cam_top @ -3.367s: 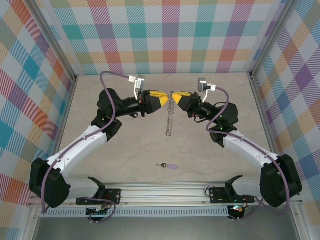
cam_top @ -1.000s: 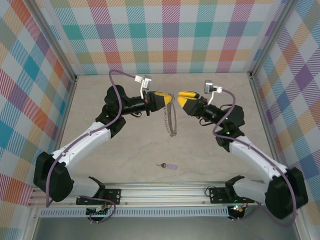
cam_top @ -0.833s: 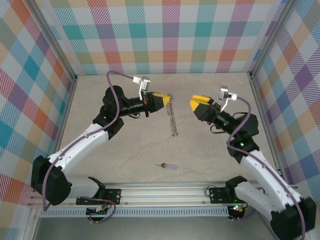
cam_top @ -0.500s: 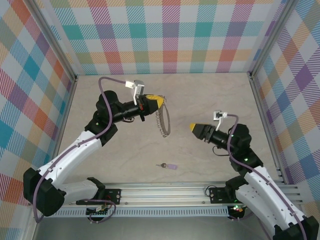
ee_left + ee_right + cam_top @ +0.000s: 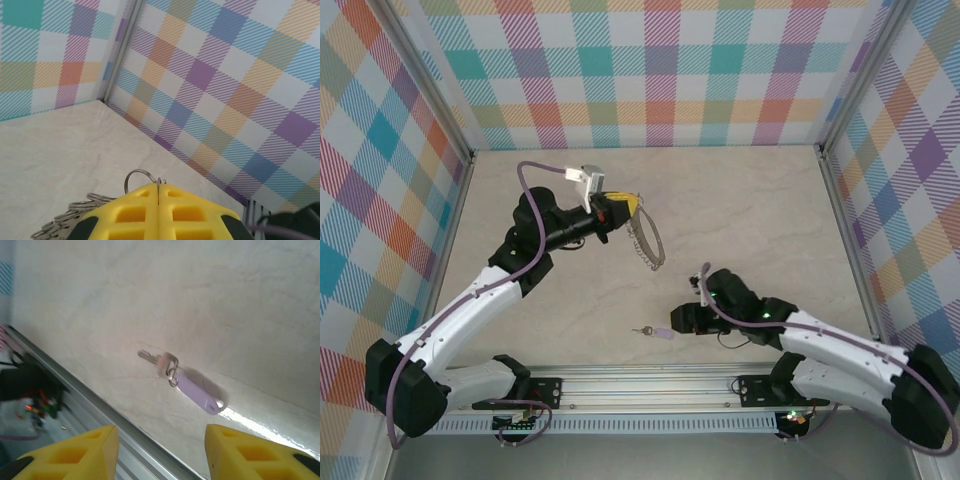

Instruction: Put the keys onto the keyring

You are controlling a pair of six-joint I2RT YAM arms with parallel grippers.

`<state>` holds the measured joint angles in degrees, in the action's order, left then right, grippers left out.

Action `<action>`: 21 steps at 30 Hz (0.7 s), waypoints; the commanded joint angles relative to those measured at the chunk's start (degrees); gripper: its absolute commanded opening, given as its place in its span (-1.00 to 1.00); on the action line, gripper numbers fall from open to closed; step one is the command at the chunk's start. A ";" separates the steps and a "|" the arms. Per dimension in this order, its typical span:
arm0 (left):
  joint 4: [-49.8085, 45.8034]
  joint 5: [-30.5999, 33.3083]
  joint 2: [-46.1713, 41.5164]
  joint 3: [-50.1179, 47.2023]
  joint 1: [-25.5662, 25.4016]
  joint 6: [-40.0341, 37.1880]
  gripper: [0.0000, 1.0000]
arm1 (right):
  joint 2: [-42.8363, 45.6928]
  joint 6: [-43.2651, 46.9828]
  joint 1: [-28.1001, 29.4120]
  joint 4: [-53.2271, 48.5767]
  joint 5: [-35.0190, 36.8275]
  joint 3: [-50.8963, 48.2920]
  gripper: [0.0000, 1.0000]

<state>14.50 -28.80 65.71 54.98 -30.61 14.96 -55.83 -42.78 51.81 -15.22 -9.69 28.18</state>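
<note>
Left gripper [image 5: 623, 206] is clamped on the keyring [image 5: 648, 243], which dangles at its five o'clock. My right gripper [image 5: 160, 440], fingers apart, hovers over the keys [image 5: 181, 382] lying at six o'clock on the bench [image 5: 760, 220]. Pickup and threading are not yet done.

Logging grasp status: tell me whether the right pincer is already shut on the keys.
No: the right pincer is open, and the keys lie free on the table ahead of it.

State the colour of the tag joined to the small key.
The tag is pale lilac, clearest in the right wrist view.
</note>
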 commanded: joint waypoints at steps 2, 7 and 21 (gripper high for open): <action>2.67 0.69 -2.31 -0.67 2.64 0.58 -1.00 | -7.68 3.80 5.45 -4.97 7.73 6.00 -0.07; 4.19 0.09 -2.88 -2.19 4.61 2.45 -1.00 | -14.37 4.42 8.92 -2.56 8.42 8.23 -0.11; 7.47 -0.78 -3.75 -4.15 6.75 5.30 -1.00 | -30.58 6.77 10.73 2.21 6.88 14.74 -0.15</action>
<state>17.06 -28.62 63.88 51.07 -24.86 18.87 -84.12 -37.50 62.11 -14.66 -2.55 40.75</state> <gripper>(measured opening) 0.049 0.424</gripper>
